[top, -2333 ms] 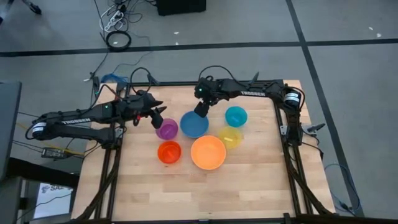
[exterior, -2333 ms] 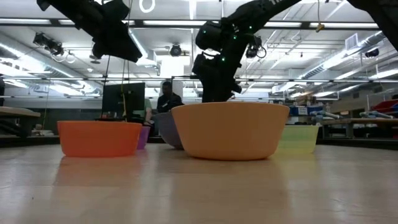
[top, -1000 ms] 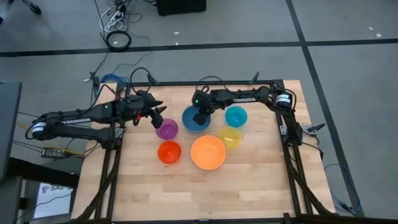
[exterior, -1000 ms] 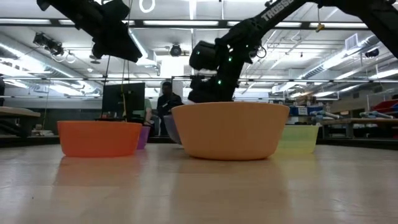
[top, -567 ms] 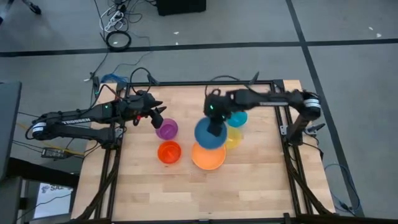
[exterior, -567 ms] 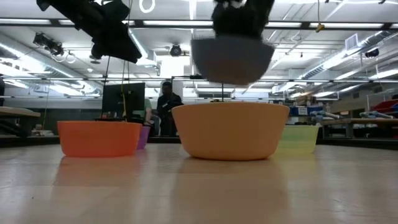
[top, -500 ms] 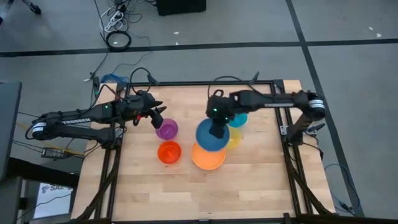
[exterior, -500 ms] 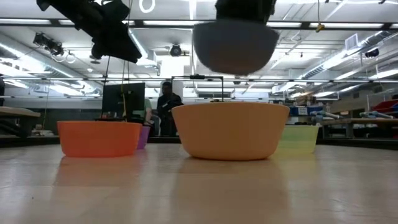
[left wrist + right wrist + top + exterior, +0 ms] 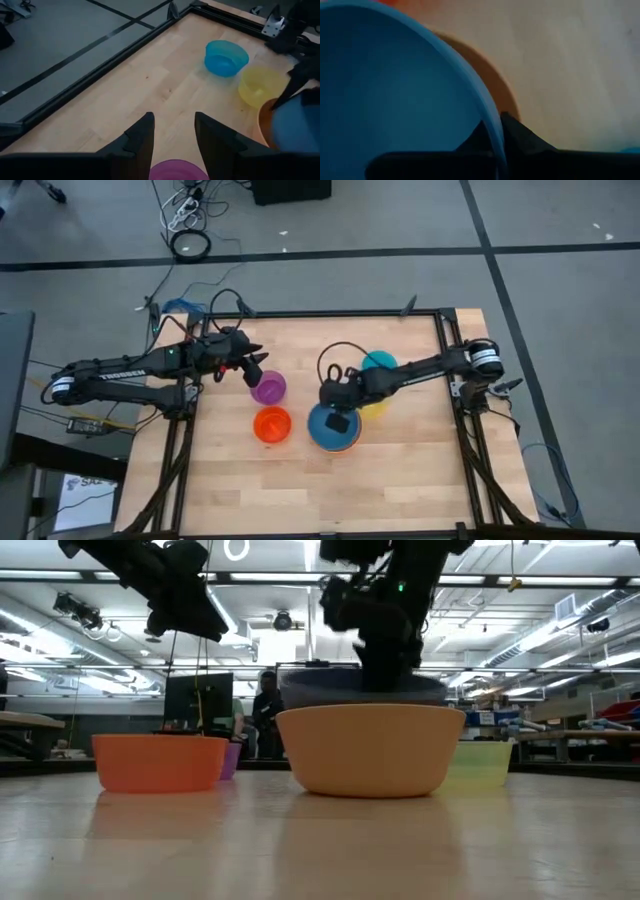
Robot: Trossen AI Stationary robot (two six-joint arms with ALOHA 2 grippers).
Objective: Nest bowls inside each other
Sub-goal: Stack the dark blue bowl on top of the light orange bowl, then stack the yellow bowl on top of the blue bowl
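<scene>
The blue bowl [image 9: 322,430] sits inside the large orange bowl [image 9: 370,752], its rim [image 9: 300,690] showing just above the orange rim. My right gripper [image 9: 336,418] is shut on it from above. My left gripper [image 9: 172,134] hangs open above the table's far left, just beyond the purple bowl [image 9: 268,387], touching nothing. The small red-orange bowl [image 9: 271,424] stands on the table near the purple one. The yellow bowl [image 9: 376,406] and the teal bowl [image 9: 381,363] stand to the right of the orange bowl. My right gripper pinches the blue bowl's rim [image 9: 492,112], one finger inside the bowl [image 9: 479,137] and one outside [image 9: 520,135]. The fingers come steeply from above, pointing down. The bowl is upright, its lower part down inside the large orange bowl.
Bare wooden table lies toward the near edge [image 9: 330,490] and in the far middle [image 9: 165,75]. A black frame [image 9: 300,313] edges the table. A person [image 9: 266,705] stands in the room far behind the table.
My right gripper has lifted the blue bowl off the table's far middle, carried it high toward the near edge over the large orange bowl, and lowered it into that bowl. The bowl has stayed upright.
</scene>
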